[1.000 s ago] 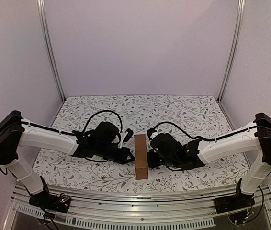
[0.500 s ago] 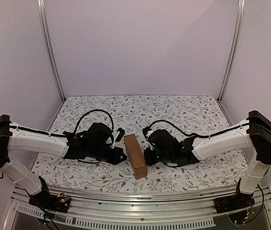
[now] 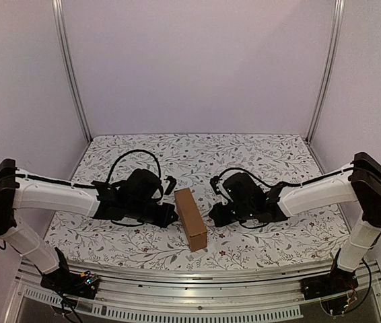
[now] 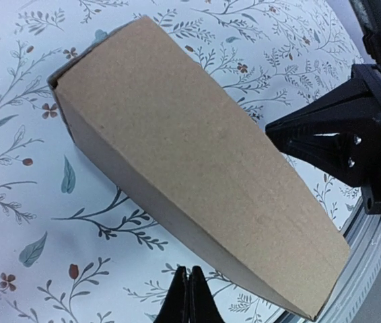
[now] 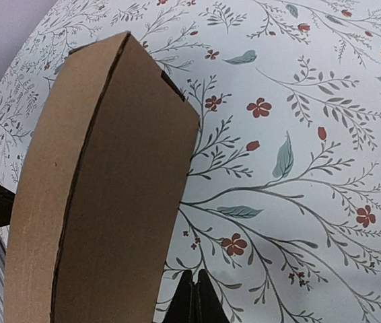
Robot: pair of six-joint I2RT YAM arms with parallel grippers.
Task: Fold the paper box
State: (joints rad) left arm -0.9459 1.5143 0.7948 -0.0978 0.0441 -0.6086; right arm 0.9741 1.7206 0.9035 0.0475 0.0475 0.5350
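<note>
The paper box [image 3: 190, 219] looks all folded, so the shut, empty left claw [image 3: 171, 214] and right claw [image 3: 213, 215] beside it should just back away.

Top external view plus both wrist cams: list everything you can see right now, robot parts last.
paper box: 1, brown, lying on the table front-centre, between the two end effectors
table: 1, white cover with a floral print, floor of the enclosure
walls: 3, pale lilac, left, back and right
posts: 2, silver, back corners
front rail: 1, silver, near edge
arms: 2, white with black wrists, bases at the near corners
left end effector: 1, black, shut, just left of the box
right end effector: 1, black, shut, just right of the box
</note>
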